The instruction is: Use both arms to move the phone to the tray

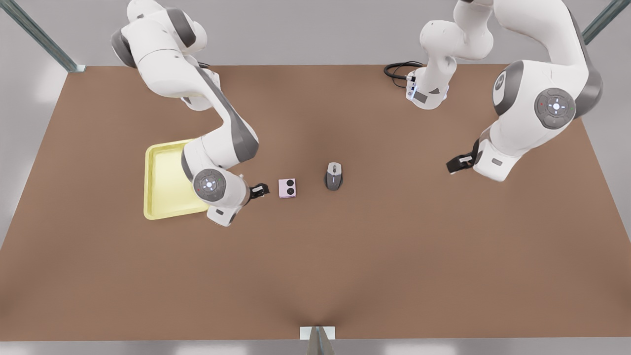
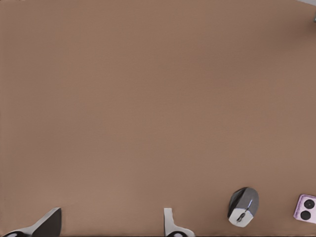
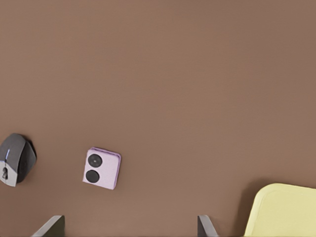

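Phone: the small, flat, nearly square pale lilac phone [image 1: 287,188] with two black round camera circles lies flat on the brown table [image 1: 374,256], apart from both grippers and outside the tray.
Tray: the pale yellow rectangular shallow tray [image 1: 162,182] with rounded corners and a raised rim sits on the table toward the front view's left of the phone; part of it is covered by the arm above it.
Mouse: a grey oval computer mouse [image 1: 333,176] rests near the phone, on the side away from the tray.
Right gripper: the black two-finger right gripper [image 1: 260,190] is the one at the front view's left, just beside the phone on its tray side. In its wrist view the fingers [image 3: 49,227] stand wide apart with nothing between them, and the phone [image 3: 101,168], mouse [image 3: 16,159] and a tray corner [image 3: 284,212] lie beyond.
Left gripper: the black left gripper [image 1: 459,163] hangs at the front view's right, well apart from the mouse. Its fingers [image 2: 47,223] are spread and hold nothing; the mouse [image 2: 243,206] and phone [image 2: 306,208] show farther off.
Cable: a black looped cable [image 1: 400,70] lies near the table's far edge.
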You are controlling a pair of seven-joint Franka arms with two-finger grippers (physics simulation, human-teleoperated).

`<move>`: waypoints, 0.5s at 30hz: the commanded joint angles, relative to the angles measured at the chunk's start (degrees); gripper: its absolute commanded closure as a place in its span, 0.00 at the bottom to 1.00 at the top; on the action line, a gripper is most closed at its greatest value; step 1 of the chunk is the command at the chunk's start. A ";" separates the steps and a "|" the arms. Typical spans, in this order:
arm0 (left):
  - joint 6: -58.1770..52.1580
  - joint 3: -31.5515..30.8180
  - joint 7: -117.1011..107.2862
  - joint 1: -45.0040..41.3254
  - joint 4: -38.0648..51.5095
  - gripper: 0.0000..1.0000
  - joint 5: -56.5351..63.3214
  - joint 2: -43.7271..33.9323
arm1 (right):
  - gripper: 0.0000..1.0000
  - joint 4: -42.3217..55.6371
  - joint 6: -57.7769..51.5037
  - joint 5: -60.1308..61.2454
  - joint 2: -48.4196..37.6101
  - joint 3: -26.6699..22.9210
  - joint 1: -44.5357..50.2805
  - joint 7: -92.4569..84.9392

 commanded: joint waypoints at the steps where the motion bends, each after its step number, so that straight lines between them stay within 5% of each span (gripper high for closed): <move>1: -5.58 -0.17 32.06 -0.55 0.05 0.00 0.68 -0.30 | 0.00 -2.06 8.06 -1.06 0.51 -0.01 1.72 24.49; 3: -5.75 -2.45 31.80 -0.63 5.59 0.00 -1.08 0.75 | 0.00 -5.48 11.31 -1.24 0.34 -0.09 4.71 31.52; 15: -5.31 -2.28 32.85 -0.63 5.59 0.00 -1.61 3.21 | 0.00 -10.94 26.25 -5.98 7.01 -0.27 10.34 49.45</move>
